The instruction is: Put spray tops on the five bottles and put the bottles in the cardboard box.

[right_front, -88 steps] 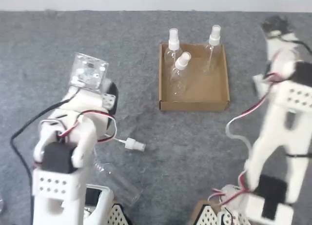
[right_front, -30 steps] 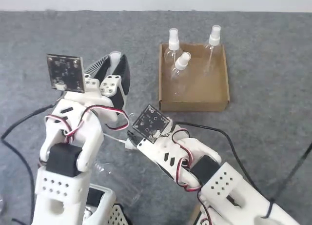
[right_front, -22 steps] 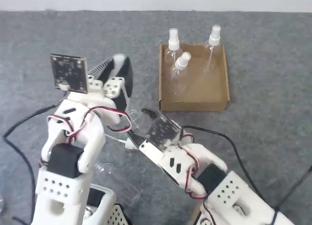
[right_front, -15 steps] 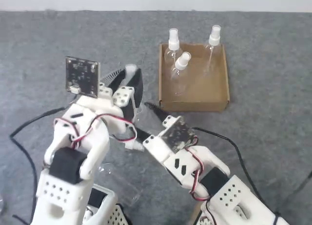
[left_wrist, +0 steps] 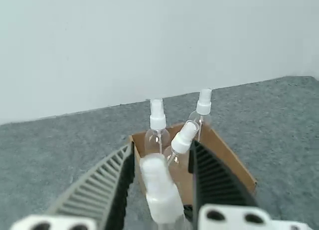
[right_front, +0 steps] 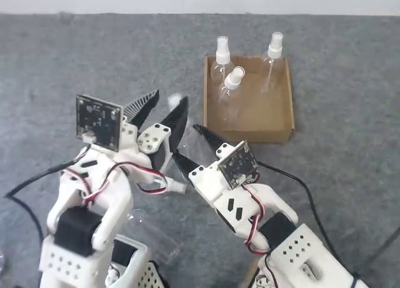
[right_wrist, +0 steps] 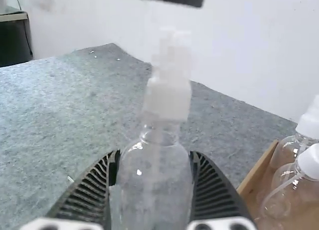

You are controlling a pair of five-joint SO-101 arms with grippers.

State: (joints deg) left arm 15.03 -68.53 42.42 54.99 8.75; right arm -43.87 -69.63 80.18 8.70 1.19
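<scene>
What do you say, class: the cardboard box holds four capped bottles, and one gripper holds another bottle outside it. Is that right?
Not quite. The cardboard box holds three capped bottles, not four; the high view shows this. The rest stands: the right gripper holds another bottle outside the box.

R end effector [right_front: 184,139] swung in, now round bottle [right_wrist: 155,177]
</scene>
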